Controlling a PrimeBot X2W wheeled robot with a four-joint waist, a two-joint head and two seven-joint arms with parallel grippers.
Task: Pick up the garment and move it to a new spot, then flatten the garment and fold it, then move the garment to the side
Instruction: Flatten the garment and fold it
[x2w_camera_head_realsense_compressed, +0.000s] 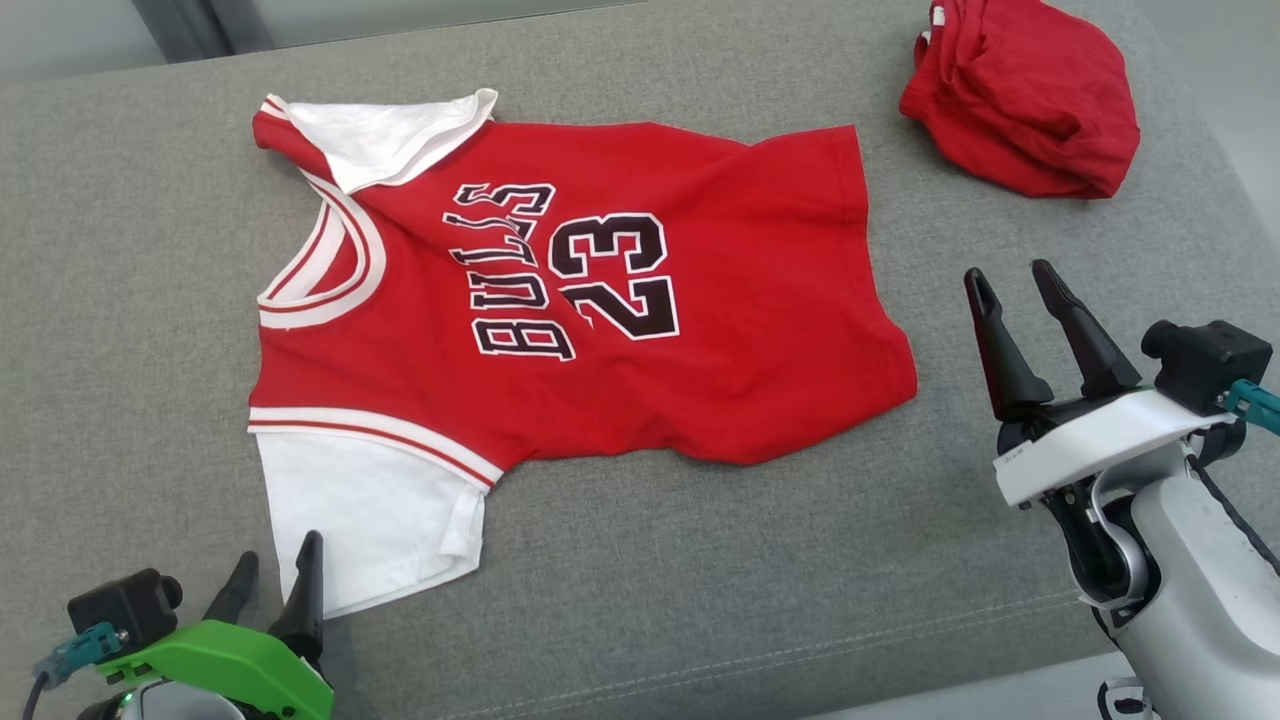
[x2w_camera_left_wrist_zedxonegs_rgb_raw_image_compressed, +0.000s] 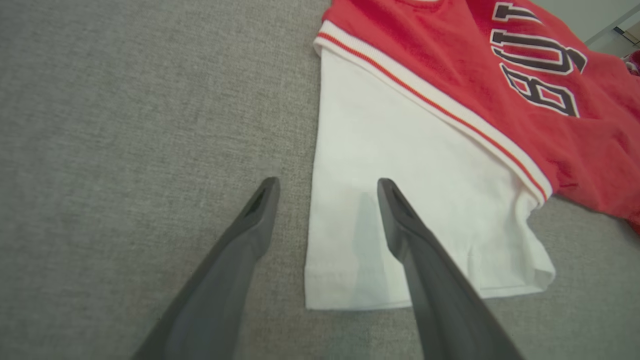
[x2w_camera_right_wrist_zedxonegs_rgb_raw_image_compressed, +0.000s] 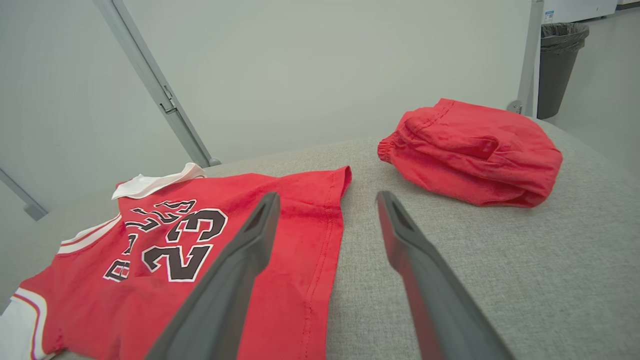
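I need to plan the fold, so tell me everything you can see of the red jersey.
The red jersey looks like soft knit cloth, with white sleeves, red-and-white striped trim at neck and armholes, and black BULLS 23 lettering outlined in white. It lies front up and mostly flat, wrinkled, on the grey surface, neck toward the robot's left, hem toward its right. The far sleeve is folded over onto the shoulder; the near sleeve lies flat by the open left gripper. Nothing grips it.
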